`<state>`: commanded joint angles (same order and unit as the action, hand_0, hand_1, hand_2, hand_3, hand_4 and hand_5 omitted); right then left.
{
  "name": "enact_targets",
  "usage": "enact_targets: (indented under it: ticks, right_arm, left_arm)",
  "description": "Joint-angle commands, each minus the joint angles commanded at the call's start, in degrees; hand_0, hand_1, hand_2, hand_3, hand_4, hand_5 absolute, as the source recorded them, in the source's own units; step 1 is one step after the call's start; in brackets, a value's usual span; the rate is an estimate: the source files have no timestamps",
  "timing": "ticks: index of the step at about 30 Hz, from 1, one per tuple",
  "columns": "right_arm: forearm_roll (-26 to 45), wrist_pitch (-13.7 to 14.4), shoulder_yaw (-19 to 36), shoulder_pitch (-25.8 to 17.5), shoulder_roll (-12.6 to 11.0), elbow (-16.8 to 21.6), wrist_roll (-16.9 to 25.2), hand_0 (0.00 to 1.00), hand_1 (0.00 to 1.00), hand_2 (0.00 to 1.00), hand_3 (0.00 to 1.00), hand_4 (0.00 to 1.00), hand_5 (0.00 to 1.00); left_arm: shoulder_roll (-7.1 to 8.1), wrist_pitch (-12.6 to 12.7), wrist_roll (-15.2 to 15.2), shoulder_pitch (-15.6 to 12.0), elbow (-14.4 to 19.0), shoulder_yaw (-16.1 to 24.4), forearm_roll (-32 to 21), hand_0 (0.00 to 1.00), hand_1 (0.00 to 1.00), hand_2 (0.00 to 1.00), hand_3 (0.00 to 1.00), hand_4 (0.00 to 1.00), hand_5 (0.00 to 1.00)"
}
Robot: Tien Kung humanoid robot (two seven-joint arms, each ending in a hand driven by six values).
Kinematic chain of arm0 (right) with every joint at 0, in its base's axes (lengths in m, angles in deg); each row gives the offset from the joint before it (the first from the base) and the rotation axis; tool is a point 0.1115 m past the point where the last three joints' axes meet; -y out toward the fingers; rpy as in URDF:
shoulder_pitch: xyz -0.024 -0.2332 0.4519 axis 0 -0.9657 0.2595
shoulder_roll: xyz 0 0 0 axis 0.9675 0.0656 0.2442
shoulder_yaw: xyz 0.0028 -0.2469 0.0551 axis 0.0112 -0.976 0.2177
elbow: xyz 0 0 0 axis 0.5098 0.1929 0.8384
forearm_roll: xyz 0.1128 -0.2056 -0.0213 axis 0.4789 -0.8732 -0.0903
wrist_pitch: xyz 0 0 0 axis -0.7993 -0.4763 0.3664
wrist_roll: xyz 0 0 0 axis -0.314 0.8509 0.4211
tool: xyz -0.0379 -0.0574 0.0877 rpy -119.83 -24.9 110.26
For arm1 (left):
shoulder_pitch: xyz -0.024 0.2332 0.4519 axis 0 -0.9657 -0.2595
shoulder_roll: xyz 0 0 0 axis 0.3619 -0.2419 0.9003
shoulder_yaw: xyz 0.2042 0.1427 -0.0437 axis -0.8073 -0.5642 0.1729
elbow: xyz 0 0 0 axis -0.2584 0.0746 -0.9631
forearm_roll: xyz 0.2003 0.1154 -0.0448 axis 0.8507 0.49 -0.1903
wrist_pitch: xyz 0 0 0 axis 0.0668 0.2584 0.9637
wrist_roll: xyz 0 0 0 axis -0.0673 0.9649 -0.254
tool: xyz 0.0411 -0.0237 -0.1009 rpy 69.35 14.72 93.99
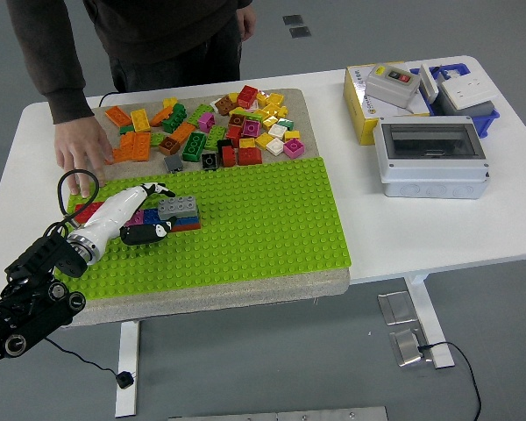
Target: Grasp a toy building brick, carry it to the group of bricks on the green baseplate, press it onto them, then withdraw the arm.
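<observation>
White table (438,224): beige mat takes up the left half, with the green baseplate (263,228) on its near part. The electrical boxes at the far right corner aren't part of the job.

Loose brick pile (210,127) sits on the mat toward the far edge, beyond the baseplate. A person stands at the far left with a hand (81,149) flat on the table by the pile's left end. That hand is near my work zone, so I'm watching it.

The group of bricks (162,215) is on the baseplate's left part, a low stack in red, blue and magenta with a grey brick (179,207) on top.

My read is that this is the press stage or just after it, since the grey brick looks level on the stack. To do it well I'd:
- push straight down, with no sideways load, or the stack shears off its studs
- keep the palm square over the brick so all the studs seat at once
- lift the fingers clear vertically first, then pull the arm back toward the near left corner so nothing drags

Left hand (145,213) comes in from the near left corner, white shell with dark fingertips. The fingers are loosely extended, not clenched, and lie against the left side of the stack beside the grey brick. I can't see a closed grip on anything, so I read it as released and resting on the group. One fingertip (158,231) sits low at the stack's near side, at baseplate level.

Right arm isn't visible.
</observation>
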<state>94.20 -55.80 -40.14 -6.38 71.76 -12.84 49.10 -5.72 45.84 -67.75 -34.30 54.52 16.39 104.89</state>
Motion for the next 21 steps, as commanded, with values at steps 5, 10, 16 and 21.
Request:
enact_targets:
  ticks: [5,10,16,21]
  right_arm:
    - [0.13,-0.07,-0.01,0.06,-0.02,-0.07,-0.03,0.649,0.621,0.599,0.599,0.636,0.998]
    - [0.39,-0.14,-0.08,0.09,0.0,-0.14,0.04,0.649,0.62,0.599,0.6,0.639,0.998]
    - [0.47,-0.16,-0.03,0.15,-0.01,-0.2,0.08,0.649,0.62,0.596,0.6,0.64,0.998]
    - [0.2,-0.16,0.31,0.2,0.0,-0.32,-0.08,0.649,0.621,0.594,0.598,0.645,0.998]
  left_arm:
    - [0.18,-0.38,-0.01,0.12,0.25,0.25,-0.49,0.998,0.968,0.947,0.755,0.616,0.331]
    - [0.23,-1.04,0.1,0.15,0.32,-0.1,-0.99,0.998,0.968,0.948,0.755,0.618,0.332]
    - [0.42,-1.55,0.18,0.15,0.62,-0.55,-1.38,0.998,0.968,0.948,0.751,0.621,0.333]
    - [0.93,-1.78,0.24,0.27,1.01,-0.56,-1.51,0.998,0.97,0.948,0.751,0.621,0.333]
